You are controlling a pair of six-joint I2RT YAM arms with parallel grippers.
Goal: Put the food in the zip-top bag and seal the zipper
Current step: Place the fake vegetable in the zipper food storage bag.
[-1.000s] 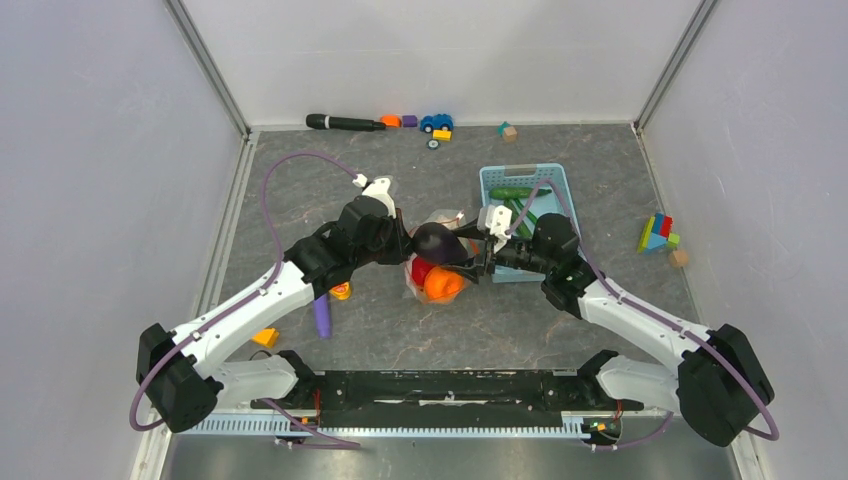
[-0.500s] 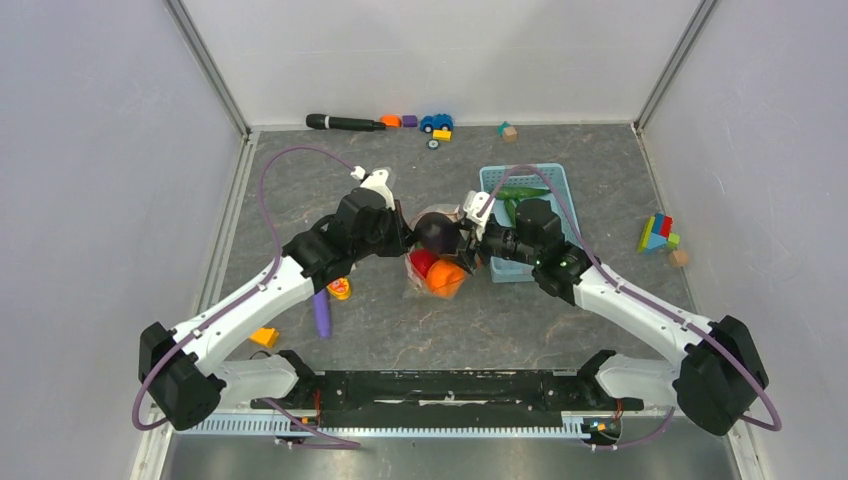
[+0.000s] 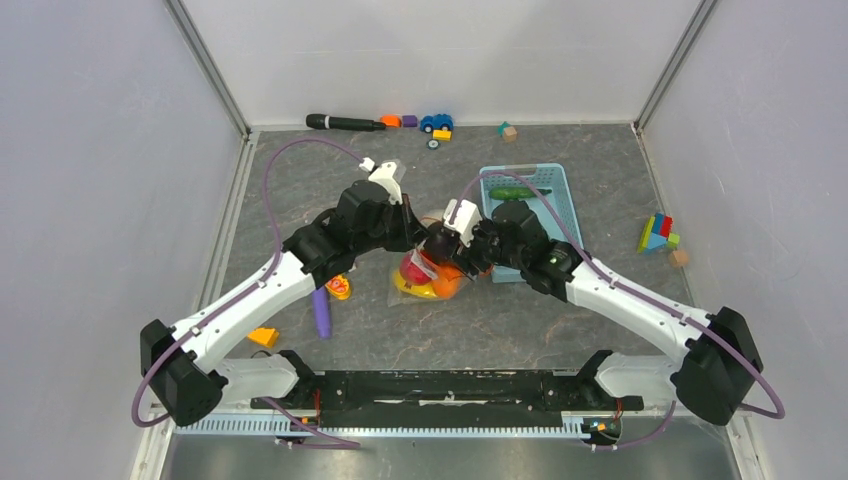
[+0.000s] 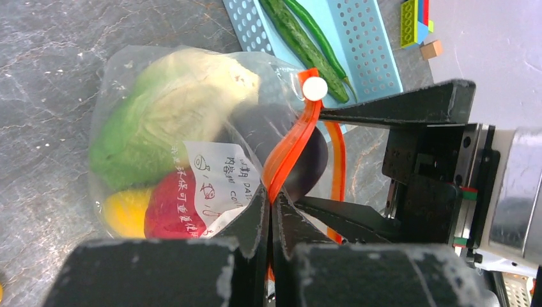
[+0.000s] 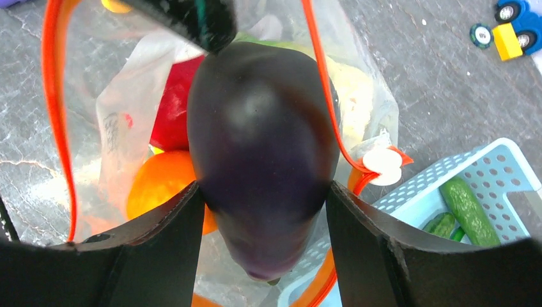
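**Hands, 2.** The left hand (image 4: pixel 270 206) is clenching on the zipper (image 4: pixel 291 150), pinching one edge of the mouth. The right hand (image 5: pixel 265 211) is grasping the eggplant (image 5: pixel 259 141) across its sides.

**Bag (image 4: pixel 118 64), 1.** It is lying mid-worktop (image 3: pixel 560 320) between the two hands, with its mouth standing open. A white slider (image 4: pixel 314 88) is sitting at the zipper's end. The label (image 4: pixel 220 176) is facing the left wrist camera.

**Food inside bag, 4.** The cabbage (image 4: pixel 160 109), red piece (image 4: pixel 172 214), yellow piece (image 4: pixel 124 214) and orange piece (image 5: pixel 156 185) are lying packed together.

**Eggplant, 1.** It is sitting in the open mouth, with a zipper edge running along each side of it and its tip pointing in.

**Basket (image 3: pixel 562 205), 1.** It is standing just right of the bag and holding 3 long green pieces (image 4: pixel 291 35).

**Stick (image 3: pixel 321 315), 1.** It is lying left of the bag, beside the left arm.

**Change over the last second.**
- The right hand has been moving down and turning.
- It has been carrying the eggplant from above the bag into the mouth.
- The left hand has been shifting slightly far.
- Both grips are staying as they were.
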